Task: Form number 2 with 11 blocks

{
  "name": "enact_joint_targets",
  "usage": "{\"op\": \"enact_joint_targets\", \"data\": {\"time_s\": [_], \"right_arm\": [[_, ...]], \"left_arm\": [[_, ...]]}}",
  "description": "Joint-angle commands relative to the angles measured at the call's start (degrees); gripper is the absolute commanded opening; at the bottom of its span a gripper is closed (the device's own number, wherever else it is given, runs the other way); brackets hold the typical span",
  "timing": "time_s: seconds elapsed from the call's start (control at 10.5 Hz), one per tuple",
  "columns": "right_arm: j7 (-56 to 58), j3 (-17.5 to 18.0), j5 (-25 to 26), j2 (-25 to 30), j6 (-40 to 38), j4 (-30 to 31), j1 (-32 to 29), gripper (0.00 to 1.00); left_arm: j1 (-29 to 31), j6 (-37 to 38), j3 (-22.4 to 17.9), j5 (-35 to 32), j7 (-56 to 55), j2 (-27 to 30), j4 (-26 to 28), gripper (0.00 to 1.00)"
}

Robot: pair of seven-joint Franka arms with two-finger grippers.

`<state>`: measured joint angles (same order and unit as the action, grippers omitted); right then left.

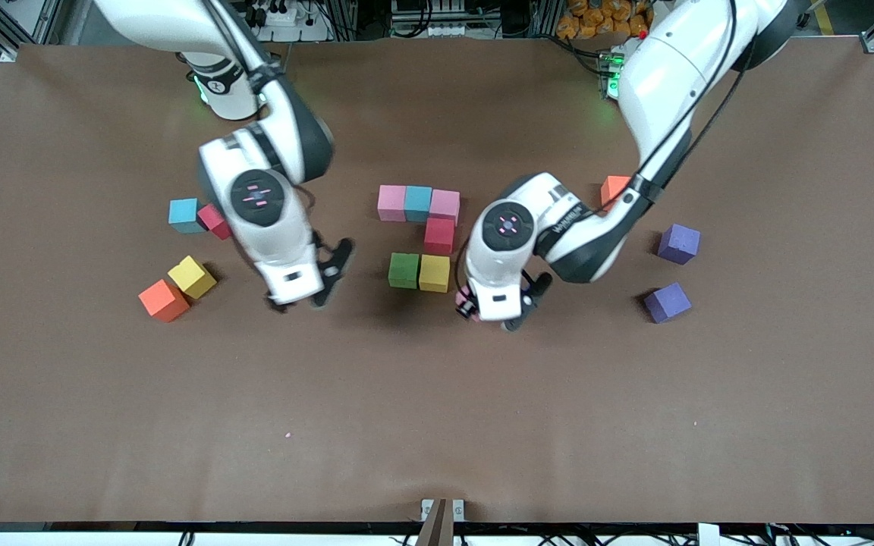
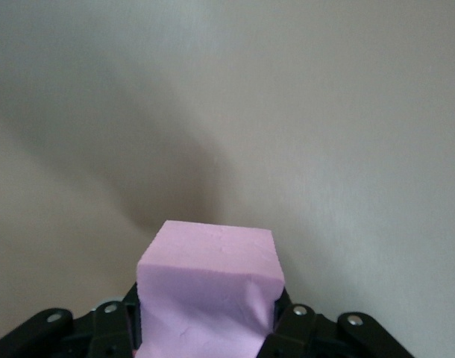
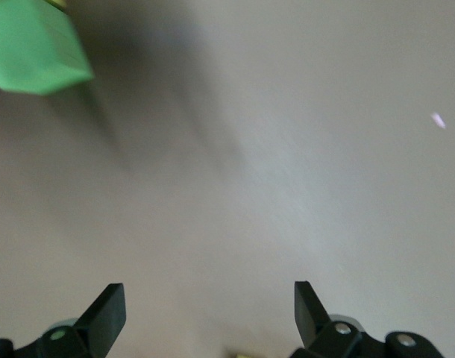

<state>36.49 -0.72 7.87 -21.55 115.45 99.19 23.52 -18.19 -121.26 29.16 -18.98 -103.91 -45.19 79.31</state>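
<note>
**Over the table, beside the part-built 2**

Left gripper (image 1: 492,312) clamps a pink block (image 2: 209,287) over bare table, just beside the yellow block (image 1: 435,273) of the part-built number 2 (image 1: 422,236). Right gripper (image 1: 308,292) hangs spread wide, empty, near the green block (image 1: 403,270).

Matte foam on a dull brown mat

The pink block (image 2: 209,291) in the left gripper (image 2: 209,328) looks soft and matte, dented where the black plastic fingers (image 2: 298,328) press; the table (image 1: 437,425) reads as flat, unshiny brown; the arm shells (image 1: 664,68) gleam, glossy white.
</note>
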Motion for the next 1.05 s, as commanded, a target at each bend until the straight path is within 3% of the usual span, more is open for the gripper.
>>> {"op": "enact_joint_targets", "data": {"time_s": [0.0, 0.29, 0.48, 0.67, 0.86, 0.95], "right_arm": [[0.1, -0.5, 0.1, 2.0, 3.1, 6.3, -6.7, 1.00], [0.1, -0.3, -0.1, 2.9, 11.8, 13.7, -17.5, 1.00], [2.0, 0.3, -0.1, 1.3, 12.0, 13.7, -21.7, 1.00], [2.6, 3.1, -0.1, 0.4, 12.0, 13.9, -27.5, 1.00], [-0.6, 3.8, -2.7, 0.4, 11.8, 17.2, -28.9, 1.00], [2.9, 4.0, -2.0, -0.1, 12.7, 16.8, -29.1, 1.00]], "left_arm": [[-5.1, 2.0, -1.7, 3.3, -8.5, -0.1, -4.3, 0.16], [-12.3, 1.9, -4.6, 3.4, -23.4, -1.3, -8.2, 0.16], [-15.4, 1.3, -5.9, 3.4, -30.0, -3.0, -10.7, 0.16], [-17.1, 1.0, -5.9, 3.4, -34.7, -5.4, -14.0, 0.16], [-18.1, -1.1, -6.5, 3.4, -38.9, -6.8, -14.7, 0.16], [-18.4, -2.1, -6.7, 3.5, -40.2, -7.6, -15.5, 0.16]]}}
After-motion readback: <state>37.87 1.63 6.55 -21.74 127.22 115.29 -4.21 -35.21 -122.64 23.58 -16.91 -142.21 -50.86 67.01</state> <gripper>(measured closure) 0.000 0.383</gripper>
